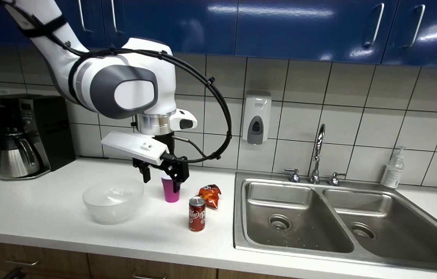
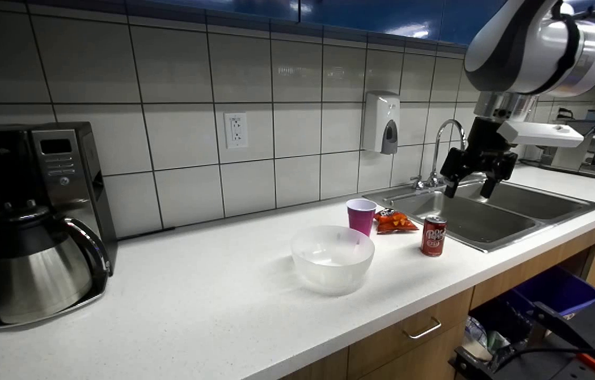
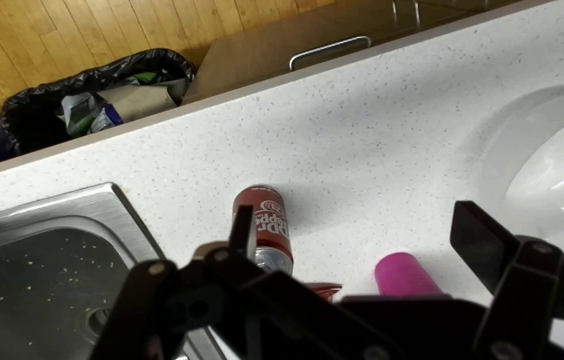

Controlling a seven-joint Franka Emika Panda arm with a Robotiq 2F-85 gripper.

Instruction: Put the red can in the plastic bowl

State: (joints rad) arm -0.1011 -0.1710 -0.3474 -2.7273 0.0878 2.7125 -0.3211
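Note:
The red can (image 1: 197,217) is a Dr Pepper can standing upright on the white counter, near the sink's edge. It also shows in an exterior view (image 2: 433,237) and in the wrist view (image 3: 274,227), partly behind a finger. The plastic bowl (image 1: 112,209) is frosted and translucent, apart from the can on its coffee-maker side. It also shows in an exterior view (image 2: 332,269) and at the right of the wrist view (image 3: 557,165). My gripper (image 1: 162,184) is open and empty above the counter. Its spread fingers show in an exterior view (image 2: 468,195) and the wrist view (image 3: 353,215).
A magenta cup (image 2: 361,217) stands behind the bowl. An orange snack bag (image 2: 395,221) lies between cup and can. A double steel sink (image 1: 300,217) with a faucet (image 1: 317,155) is beside them. A coffee maker (image 2: 39,221) stands at the counter's far end.

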